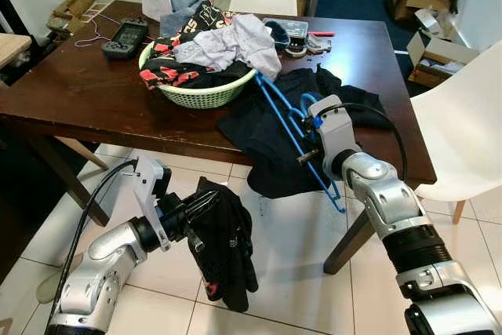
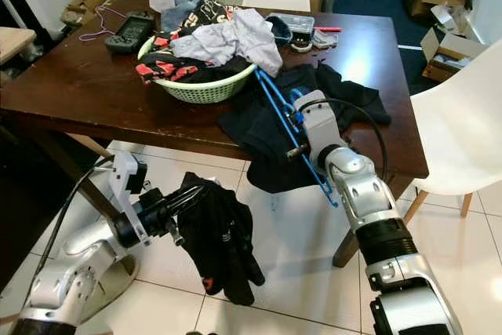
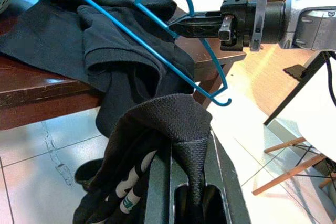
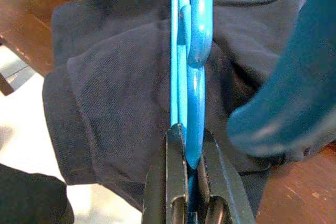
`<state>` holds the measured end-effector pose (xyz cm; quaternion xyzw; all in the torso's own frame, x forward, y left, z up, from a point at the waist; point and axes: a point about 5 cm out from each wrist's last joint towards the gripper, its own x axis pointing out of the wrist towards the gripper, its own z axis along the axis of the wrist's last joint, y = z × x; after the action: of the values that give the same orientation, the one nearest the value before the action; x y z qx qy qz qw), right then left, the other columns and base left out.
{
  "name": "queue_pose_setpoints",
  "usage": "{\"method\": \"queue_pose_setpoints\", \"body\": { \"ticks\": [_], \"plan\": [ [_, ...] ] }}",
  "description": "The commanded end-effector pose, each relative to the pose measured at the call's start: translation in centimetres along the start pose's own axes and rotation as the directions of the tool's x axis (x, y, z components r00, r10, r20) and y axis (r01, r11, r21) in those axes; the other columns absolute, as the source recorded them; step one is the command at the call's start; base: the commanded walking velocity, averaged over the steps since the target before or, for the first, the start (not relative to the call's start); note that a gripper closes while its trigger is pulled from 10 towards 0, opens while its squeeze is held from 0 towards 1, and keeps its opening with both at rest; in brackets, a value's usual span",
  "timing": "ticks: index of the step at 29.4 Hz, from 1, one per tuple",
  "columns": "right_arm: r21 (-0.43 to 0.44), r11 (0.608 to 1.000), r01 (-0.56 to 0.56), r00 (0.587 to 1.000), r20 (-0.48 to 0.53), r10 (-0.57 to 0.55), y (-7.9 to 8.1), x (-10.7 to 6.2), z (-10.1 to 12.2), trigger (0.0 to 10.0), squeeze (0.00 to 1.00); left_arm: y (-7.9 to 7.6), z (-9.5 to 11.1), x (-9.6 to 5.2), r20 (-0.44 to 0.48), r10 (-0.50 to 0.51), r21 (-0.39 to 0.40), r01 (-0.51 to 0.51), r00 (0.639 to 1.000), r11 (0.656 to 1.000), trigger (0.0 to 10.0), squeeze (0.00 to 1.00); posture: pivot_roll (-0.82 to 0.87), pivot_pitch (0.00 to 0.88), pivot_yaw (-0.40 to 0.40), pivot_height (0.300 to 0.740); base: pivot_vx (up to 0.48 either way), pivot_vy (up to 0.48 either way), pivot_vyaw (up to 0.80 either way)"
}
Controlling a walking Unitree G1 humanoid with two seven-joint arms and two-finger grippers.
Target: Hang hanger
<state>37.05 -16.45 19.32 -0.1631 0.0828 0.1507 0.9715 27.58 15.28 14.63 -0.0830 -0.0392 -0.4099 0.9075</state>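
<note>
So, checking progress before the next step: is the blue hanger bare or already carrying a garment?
Bare: blue hanger sits gripped in the right gripper, frame unthreaded.

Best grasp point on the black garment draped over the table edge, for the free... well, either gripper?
Take the black garment at its hanging fold below the table edge, approaching from the floor side. That part dangles free; the rest lies flat under the blue hanger, which the right gripper holds.
</note>
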Motion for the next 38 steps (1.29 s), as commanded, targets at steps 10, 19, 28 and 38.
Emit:
{"method": "queue_pose_setpoints", "body": {
  "ticks": [10, 19, 28, 38],
  "plan": [
    [0.192, 0.978, 0.076, 0.985, 0.138, -0.104, -2.5, -0.6, 1.3, 0.0, 0.0, -0.1, 0.5, -0.1, 0.015, -0.02, 0.003, 0.02, 1.0, 1.0, 10.0, 0.0, 0.06, 0.147, 0.019, 0.74, 0.0, 0.0, 0.0],
    [0.541, 0.829, 0.143, 0.92, 0.237, -0.313, -8.8, -3.7, 0.1, 0.0, 0.0, -0.6, 4.6, 0.8, 0.083, -0.147, 0.076, 0.141, 0.986, 0.987, 10.0, 0.0, 0.05, 0.142, 0.033, 0.74, 0.0, 0.0, 0.0],
    [0.554, 0.828, -0.083, 0.857, 0.465, -0.225, -11.5, -8.4, -1.0, 10.0, 0.0, -2.4, 11.1, 0.9, 0.073, -0.441, 0.227, 0.416, 0.894, 0.881, 10.0, 0.0, 0.04, 0.135, 0.051, 0.74, 0.0, 0.0, 0.0],
    [0.307, 0.891, -0.334, 0.777, 0.625, 0.076, -10.7, -14.7, -2.4, 10.0, 0.0, -3.5, 14.4, 0.3, -0.292, -0.663, 0.38, 0.719, 0.69, 0.581, 10.0, 0.0, 0.02, 0.112, 0.075, 0.74, 0.0, 0.0, -0.23]
  ]
}}
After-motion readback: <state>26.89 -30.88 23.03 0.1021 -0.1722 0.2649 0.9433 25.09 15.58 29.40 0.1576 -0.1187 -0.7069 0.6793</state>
